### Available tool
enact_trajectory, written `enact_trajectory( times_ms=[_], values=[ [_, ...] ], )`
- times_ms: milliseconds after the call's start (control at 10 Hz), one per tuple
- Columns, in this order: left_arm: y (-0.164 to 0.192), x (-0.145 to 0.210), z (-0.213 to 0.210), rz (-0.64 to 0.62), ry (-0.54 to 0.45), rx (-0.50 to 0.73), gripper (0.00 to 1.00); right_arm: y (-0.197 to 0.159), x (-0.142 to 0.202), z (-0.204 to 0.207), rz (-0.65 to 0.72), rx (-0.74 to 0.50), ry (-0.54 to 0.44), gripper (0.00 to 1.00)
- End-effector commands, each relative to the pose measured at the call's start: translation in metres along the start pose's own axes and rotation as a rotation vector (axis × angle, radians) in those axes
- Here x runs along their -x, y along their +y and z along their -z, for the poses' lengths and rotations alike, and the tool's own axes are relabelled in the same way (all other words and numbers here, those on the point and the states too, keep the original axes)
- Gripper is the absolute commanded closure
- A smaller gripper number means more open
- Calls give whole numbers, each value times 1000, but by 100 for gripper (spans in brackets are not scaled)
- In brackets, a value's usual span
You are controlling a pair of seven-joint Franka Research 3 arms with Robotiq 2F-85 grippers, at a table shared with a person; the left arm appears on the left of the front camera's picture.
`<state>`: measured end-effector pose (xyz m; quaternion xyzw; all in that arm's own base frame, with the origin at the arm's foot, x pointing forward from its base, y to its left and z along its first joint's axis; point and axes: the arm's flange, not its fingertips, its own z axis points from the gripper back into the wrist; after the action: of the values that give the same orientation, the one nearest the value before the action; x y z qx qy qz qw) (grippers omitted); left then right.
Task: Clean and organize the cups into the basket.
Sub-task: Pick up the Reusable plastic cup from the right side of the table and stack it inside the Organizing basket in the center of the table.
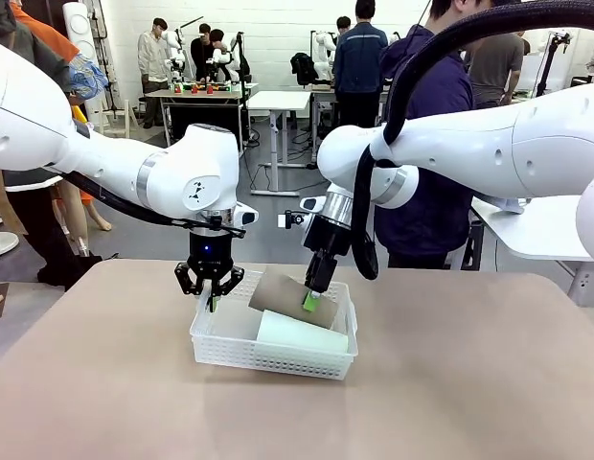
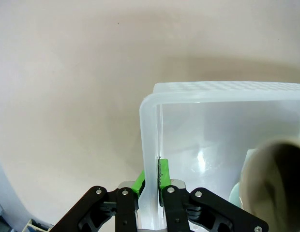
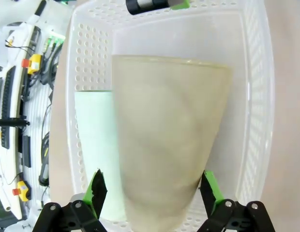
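Note:
The white lattice basket [image 1: 230,353] sits mid-table. A pale mint cup [image 1: 302,333] lies on its side inside it. A tan cup [image 1: 283,295] lies tilted across it, resting on the mint one. My right gripper [image 1: 314,292] is open around the tan cup [image 3: 169,145], and both green pads stand slightly clear of its sides. Beside it is the mint cup [image 3: 94,145], against the basket wall [image 3: 259,96]. My left gripper [image 1: 211,287] is shut on the basket's left wall. In the left wrist view this gripper [image 2: 151,176] pinches the rim [image 2: 227,89], with the tan cup's mouth [image 2: 276,183] at lower right.
The brown table [image 1: 105,383] has free room all round the basket. A person in a dark top [image 1: 431,144] stands at the far side behind my right arm. A white table [image 1: 536,225] stands at the right, and other people and benches are farther back.

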<state>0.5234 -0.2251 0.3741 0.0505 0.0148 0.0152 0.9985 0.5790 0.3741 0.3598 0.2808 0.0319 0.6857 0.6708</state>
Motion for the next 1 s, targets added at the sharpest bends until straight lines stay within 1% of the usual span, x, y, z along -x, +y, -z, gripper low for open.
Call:
enact_trajectory(
  times_ms=[0,300,400,500,600,700,900],
  values=[
    [1,0,-2,-1,-4,0,100,10,2,-10,-28,67,10,0],
    [1,0,-2,-1,-4,0,100,21,3,-23,-41,108,3,0],
    [1,0,-2,-1,-4,0,100,28,5,-32,-57,127,-12,0],
    [1,0,-2,-1,-4,0,100,47,17,-51,-70,135,-57,0],
    [1,0,-2,-1,-4,0,100,76,43,-78,-99,171,-151,0],
    [1,0,-2,-1,-4,0,100,113,87,-104,-133,206,-270,0],
    [1,0,-2,-1,-4,0,100,173,171,-121,-194,281,-446,0]
  ],
)
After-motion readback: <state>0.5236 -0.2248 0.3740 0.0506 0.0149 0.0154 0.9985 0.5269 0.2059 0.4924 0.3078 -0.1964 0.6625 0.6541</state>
